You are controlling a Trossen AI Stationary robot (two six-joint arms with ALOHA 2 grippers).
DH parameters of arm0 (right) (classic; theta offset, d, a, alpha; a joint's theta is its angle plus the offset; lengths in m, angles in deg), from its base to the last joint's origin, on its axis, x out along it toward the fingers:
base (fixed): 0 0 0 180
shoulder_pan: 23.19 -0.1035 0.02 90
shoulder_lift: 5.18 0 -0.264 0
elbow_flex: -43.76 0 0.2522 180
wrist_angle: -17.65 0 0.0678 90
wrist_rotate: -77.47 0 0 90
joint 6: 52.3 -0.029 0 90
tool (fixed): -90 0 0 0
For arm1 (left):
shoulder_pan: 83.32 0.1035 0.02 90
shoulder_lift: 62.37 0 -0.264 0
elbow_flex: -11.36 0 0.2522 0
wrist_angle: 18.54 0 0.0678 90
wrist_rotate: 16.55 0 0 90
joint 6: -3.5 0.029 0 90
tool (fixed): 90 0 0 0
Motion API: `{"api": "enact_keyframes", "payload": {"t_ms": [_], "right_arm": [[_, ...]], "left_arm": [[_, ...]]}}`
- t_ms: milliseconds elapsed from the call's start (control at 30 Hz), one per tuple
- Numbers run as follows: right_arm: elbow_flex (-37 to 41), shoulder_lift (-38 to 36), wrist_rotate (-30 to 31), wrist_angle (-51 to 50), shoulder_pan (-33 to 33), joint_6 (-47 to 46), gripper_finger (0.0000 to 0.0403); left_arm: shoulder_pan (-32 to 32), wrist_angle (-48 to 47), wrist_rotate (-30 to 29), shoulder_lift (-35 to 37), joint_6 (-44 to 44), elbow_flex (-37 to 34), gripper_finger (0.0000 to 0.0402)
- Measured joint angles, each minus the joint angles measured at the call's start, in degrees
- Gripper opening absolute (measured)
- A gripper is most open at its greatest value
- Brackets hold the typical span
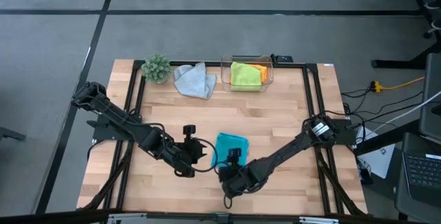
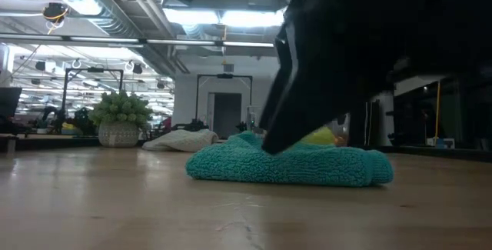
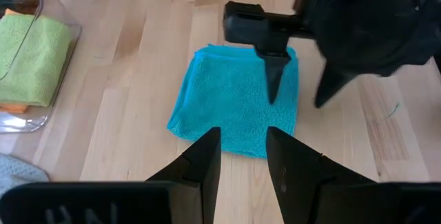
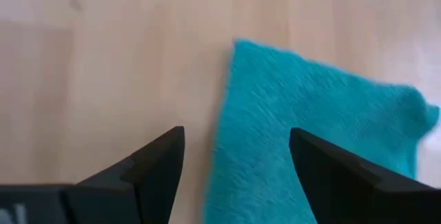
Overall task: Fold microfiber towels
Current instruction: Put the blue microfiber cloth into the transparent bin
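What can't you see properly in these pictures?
- Orange towel: mostly under the lime green towel in the clear box; high view shows only an edge.
- Turquoise towel: in the low view a dark arm blocks its top.
- Right claw: open over the towel's edge; touching or not is unclear.
- Grey towel: crumpled, its shape can't be told.

At the lower centre of the high view lies a turquoise blue towel (image 1: 231, 145) on the pale, wood-grained desk (image 1: 289, 114). Toward the top edge sit a light grey towel (image 1: 193, 80), a lime green towel (image 1: 244, 75) over an orange towel (image 1: 259, 68) in a clear box (image 1: 270, 76), and a green plant (image 1: 156, 67). Both arms are black.
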Motion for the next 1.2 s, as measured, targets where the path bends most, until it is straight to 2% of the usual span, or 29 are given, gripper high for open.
{"api": "enact_keyframes", "payload": {"t_ms": [633,800,1033,1200], "right_arm": [[8.0,-0.5,-0.6,4.3,2.2,-3.4,0.0264],[7.3,-0.4,-2.0,4.4,2.3,-1.4,0.0264],[2.2,0.2,-1.7,1.3,2.3,-1.1,0.0264],[1.8,0.2,-5.0,1.3,2.3,-2.1,0.0264]], "left_arm": [[0.0,0.0,0.0,0.0,0.0,0.0,0.0109],[0.0,0.0,0.0,0.0,0.0,0.0,0.0109],[0.0,0.0,0.0,0.0,0.0,0.0,0.0109],[0.0,0.0,0.0,0.0,0.0,0.0,0.0109]]}}
